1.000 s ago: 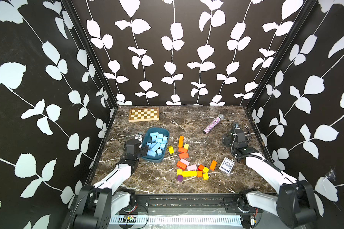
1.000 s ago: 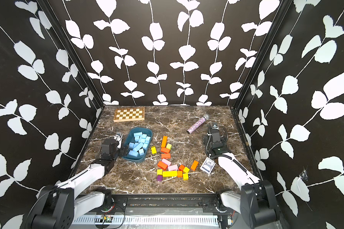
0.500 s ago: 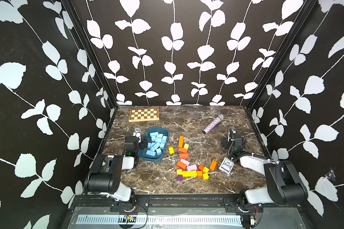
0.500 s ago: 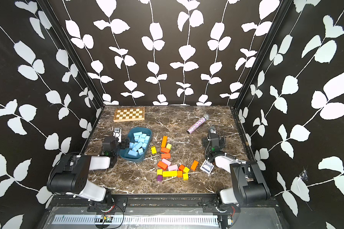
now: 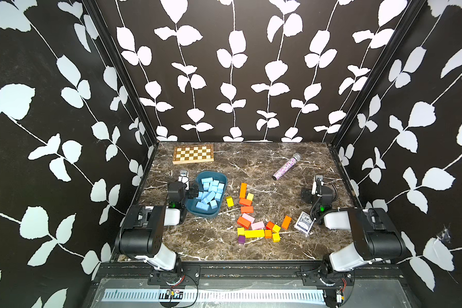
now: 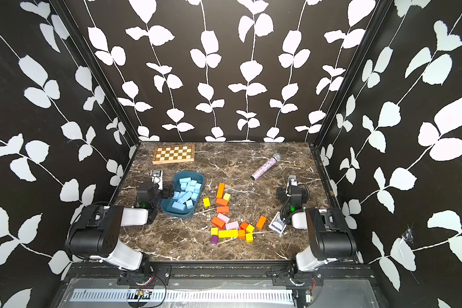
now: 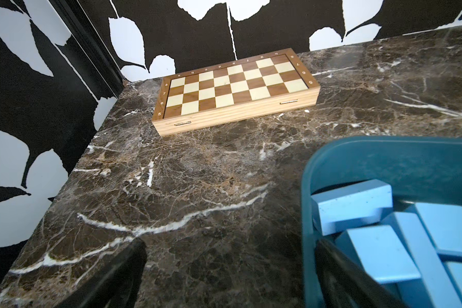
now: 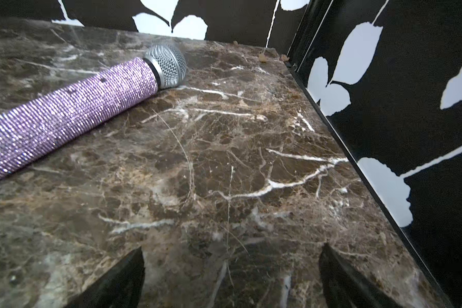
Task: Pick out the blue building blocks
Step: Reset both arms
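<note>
Black booth walls [image 5: 224,80] with white leaf-vine print; brown marble tabletop [image 5: 264,170], white veins

Blue building blocks [image 5: 210,193]: every one I can see lies heaped in the dark teal oval tray [image 5: 198,212], left of centre. Cubes and short bricks, several tilted and leaning on one another. None visible among the loose orange, yellow, pink and purple blocks [image 5: 254,234] to the tray's right. Sorting looks finished, or close to it

Left gripper [image 7: 230,250]: spread wide, empty, low beside the tray's left side. In the wrist view one finger [image 7: 336,280] overlaps the rim; contact cannot be told. Right gripper [image 8: 232,250]: spread wide, empty, over bare marble near the right wall, glitter microphone [image 8: 64,112] ahead of it

Handling, judged: blocks look light, rigid, matte, neither slippery nor fragile. Flat parallel faces suit a pinch across a brick's short width, or either pair of sides on a cube. In the heap take the topmost first; neighbours will likely shift

Also on the table: chessboard [image 5: 193,154] at the back, card deck [image 5: 303,222] by the right arm
</note>
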Controlling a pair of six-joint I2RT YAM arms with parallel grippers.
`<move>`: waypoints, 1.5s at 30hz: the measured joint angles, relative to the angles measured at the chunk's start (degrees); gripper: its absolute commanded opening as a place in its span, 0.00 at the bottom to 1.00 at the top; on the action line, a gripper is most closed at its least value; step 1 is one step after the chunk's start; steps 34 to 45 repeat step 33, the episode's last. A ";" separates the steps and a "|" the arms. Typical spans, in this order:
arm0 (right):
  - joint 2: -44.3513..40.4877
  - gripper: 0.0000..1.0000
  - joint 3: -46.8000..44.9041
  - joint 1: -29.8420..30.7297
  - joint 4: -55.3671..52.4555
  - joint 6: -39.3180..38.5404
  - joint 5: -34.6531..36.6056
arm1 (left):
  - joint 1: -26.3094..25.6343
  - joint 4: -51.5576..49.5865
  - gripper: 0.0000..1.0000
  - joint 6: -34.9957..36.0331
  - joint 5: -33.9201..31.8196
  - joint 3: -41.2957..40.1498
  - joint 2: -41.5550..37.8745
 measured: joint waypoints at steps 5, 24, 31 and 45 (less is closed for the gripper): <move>0.00 0.99 0.39 -0.57 -0.09 0.02 -2.23 | 0.00 0.02 0.99 -0.02 0.00 0.00 0.00; 0.00 0.99 0.39 -0.57 -0.15 0.02 -3.50 | 0.04 0.02 0.99 -0.04 0.04 0.00 0.00; 0.00 0.99 0.39 -0.57 -0.17 0.02 -3.56 | 0.04 0.00 0.99 -0.07 0.07 0.00 0.00; 0.00 0.99 0.39 -0.57 -0.17 0.02 -3.63 | 0.04 0.00 0.99 -0.07 0.04 0.00 0.00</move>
